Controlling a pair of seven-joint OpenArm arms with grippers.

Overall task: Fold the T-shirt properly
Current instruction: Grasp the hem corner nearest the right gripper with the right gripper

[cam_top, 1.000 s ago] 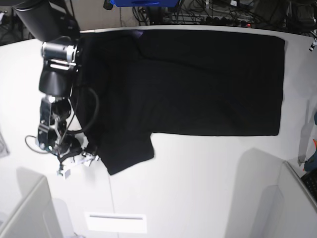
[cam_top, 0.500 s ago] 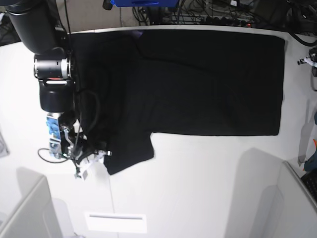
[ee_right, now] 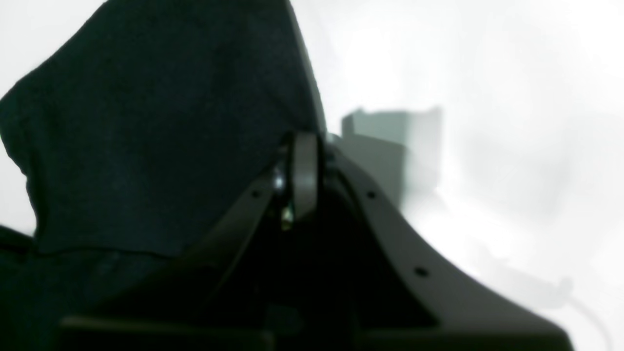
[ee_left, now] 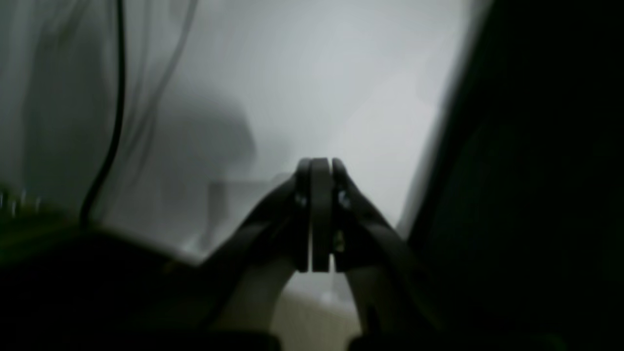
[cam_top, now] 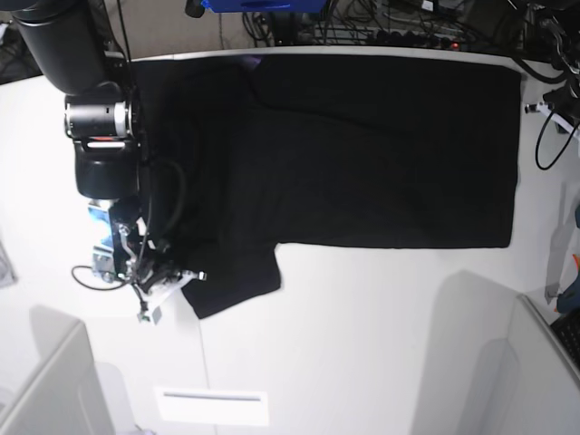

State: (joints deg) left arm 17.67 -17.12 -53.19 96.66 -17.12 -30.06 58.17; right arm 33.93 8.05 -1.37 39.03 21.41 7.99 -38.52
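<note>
Evidently the right gripper (ee_right: 302, 180) is pinching shut on the T-shirt (cam_top: 362, 145) sleeve near the worktop's (cam_top: 362, 344) left edge, likely readying a fold. Left gripper (ee_left: 319, 214) is moving in, closed and empty beyond the right edge.

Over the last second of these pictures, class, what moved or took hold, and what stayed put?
The right end effector moved in from beside the sleeve toward the T-shirt and closed on the sleeve's edge. The left end effector stayed shut and empty, moving in toward the shirt's far side. The shirt's body lay flat on the table throughout.

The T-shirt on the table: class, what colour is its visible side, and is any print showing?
Plain black T-shirt, no print showing; clearest in the base view.
</note>
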